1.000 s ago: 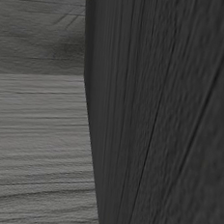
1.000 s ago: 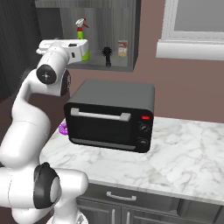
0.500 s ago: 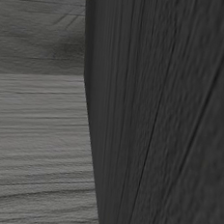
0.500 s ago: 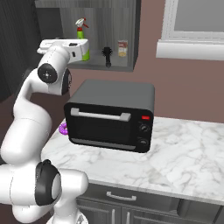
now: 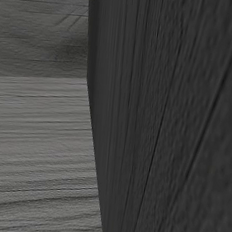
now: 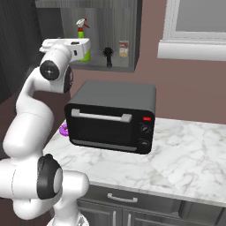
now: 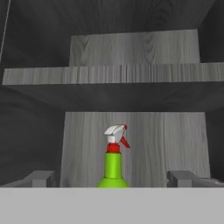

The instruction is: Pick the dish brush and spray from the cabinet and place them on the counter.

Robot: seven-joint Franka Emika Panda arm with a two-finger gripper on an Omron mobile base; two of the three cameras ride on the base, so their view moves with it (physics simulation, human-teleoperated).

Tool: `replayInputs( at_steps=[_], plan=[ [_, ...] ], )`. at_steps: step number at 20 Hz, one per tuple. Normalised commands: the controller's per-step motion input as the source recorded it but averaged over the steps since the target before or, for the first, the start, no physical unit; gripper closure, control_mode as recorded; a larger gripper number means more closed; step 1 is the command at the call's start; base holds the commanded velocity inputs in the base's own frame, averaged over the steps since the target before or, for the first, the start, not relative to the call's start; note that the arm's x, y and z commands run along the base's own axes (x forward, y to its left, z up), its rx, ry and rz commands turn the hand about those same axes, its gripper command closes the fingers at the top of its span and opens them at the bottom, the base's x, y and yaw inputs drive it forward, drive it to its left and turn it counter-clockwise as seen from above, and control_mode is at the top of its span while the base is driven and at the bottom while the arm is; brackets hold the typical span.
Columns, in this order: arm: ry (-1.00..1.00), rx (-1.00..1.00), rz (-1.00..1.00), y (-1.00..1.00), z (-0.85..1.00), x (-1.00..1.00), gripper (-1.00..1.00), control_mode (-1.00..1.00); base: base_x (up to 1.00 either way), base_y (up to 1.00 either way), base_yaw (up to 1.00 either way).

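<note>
Standing upright on the lower shelf of the open cabinet [image 6: 132, 39], the spray [image 6: 82, 39] is a green bottle with a red collar and a white trigger head. In the right base view it sits toward the left of that shelf, partly hidden behind the white hand [image 6: 81, 46], which is raised to shelf height just in front of it. To the right of the spray on the same shelf, well apart from it, the dark dish brush [image 6: 107, 56] stands on end, and farther right again is a small box [image 6: 124, 48] with a pale label.

In the hand view the spray [image 7: 113, 162] is centred and upright, its red trigger pointing right, against the pale wood back panel of the cabinet [image 7: 135, 148]; an upper shelf [image 7: 113, 74] runs across above it. The hand [image 7: 113, 179] is spread wide, its two fingertips [image 7: 41, 179] rising at the lower left and lower right with the bottle between them and farther back, touching neither.

Below the cabinet, a black toaster oven [image 6: 112, 115] sits on the white marble worktop [image 6: 185, 163], its door closed and its knobs on the right side. A purple object [image 6: 64, 129] lies on the worktop just left of the oven, partly hidden by it. A window [image 6: 196, 26] is on the far wall to the right. The left base view looks at a dark wood panel [image 5: 172, 123] close up, beside lighter grey wood.
</note>
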Motion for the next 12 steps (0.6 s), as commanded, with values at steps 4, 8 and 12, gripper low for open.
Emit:
replayInputs(
  at_steps=[4, 8, 12],
  plan=[
    [0.03, 0.00, 0.00, 0.02, 0.00, 0.17, -1.00, -1.00, 0.00, 0.00, 0.00],
    [0.02, 0.00, 0.00, 0.08, 0.00, 0.18, -1.00, -1.00, 0.00, 0.00, 0.00],
    [0.03, 0.00, 0.00, 0.10, 0.00, 0.20, -1.00, -1.00, 0.00, 0.00, 0.00]
  ],
)
